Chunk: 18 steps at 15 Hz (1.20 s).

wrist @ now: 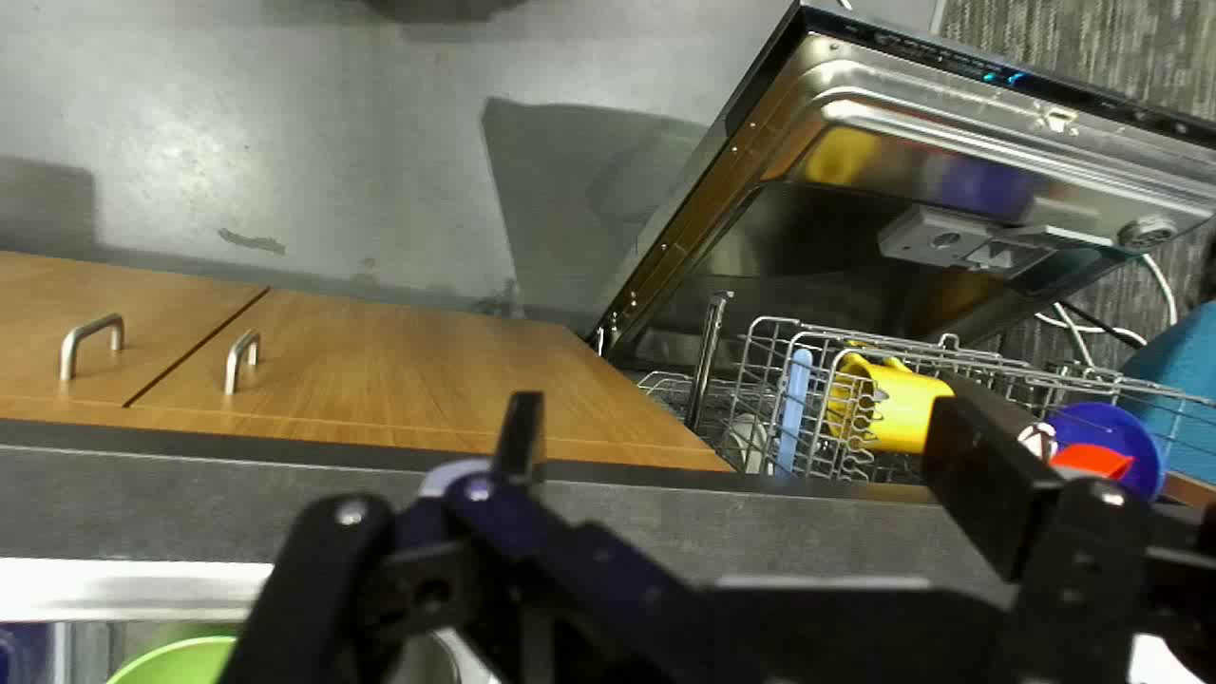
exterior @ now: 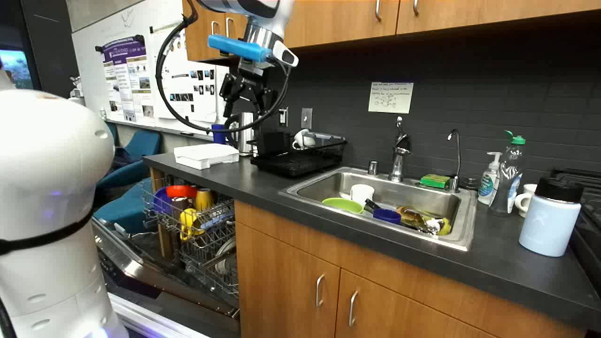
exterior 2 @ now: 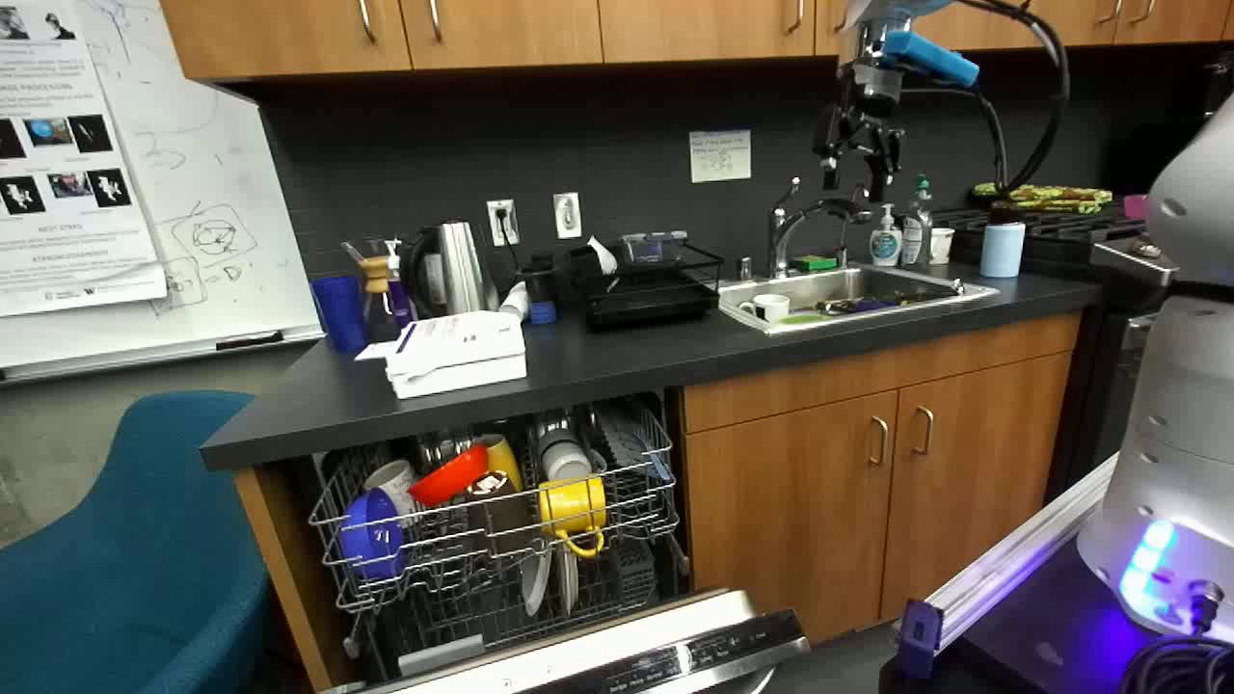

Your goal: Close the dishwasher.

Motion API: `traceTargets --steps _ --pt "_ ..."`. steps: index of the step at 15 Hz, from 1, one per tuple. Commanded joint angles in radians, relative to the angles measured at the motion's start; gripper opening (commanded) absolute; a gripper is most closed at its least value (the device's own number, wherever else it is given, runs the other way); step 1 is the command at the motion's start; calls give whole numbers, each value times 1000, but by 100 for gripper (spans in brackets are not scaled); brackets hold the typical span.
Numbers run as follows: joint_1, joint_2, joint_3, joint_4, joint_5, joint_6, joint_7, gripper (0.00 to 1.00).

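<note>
The dishwasher stands open under the counter. Its door is tilted down, with the inner side facing up, in both exterior views (exterior: 141,267) (exterior 2: 617,657) and in the wrist view (wrist: 836,223). Its upper wire rack (exterior 2: 434,569) holds a yellow mug (exterior 2: 576,506), a red bowl (exterior 2: 451,476) and a blue bowl (exterior 2: 372,535). The rack reaches out past the counter edge. My gripper is high above the counter in both exterior views (exterior: 245,107) (exterior 2: 855,181), apart from the door. In the wrist view the gripper (wrist: 750,465) has its fingers spread with nothing between them.
The dark counter (exterior 2: 617,359) runs above the dishwasher, with white boxes (exterior 2: 457,355), a kettle (exterior 2: 460,268) and a black dish rack (exterior 2: 648,299). A sink (exterior: 462,230) holds dishes. Wooden cabinet doors (exterior 2: 786,520) and a blue chair (exterior 2: 154,549) flank the dishwasher.
</note>
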Motion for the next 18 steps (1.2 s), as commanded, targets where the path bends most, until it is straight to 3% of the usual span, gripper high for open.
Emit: traceTargets --steps 1,12,14,18 --pt "-31 4 27 2 10 -3 -10 100" --pt "-31 4 27 2 10 -3 -10 100" --pt "-6 -38 62 -25 20 7 -11 100" --pt "77 -115 208 -118 78 96 28 100"
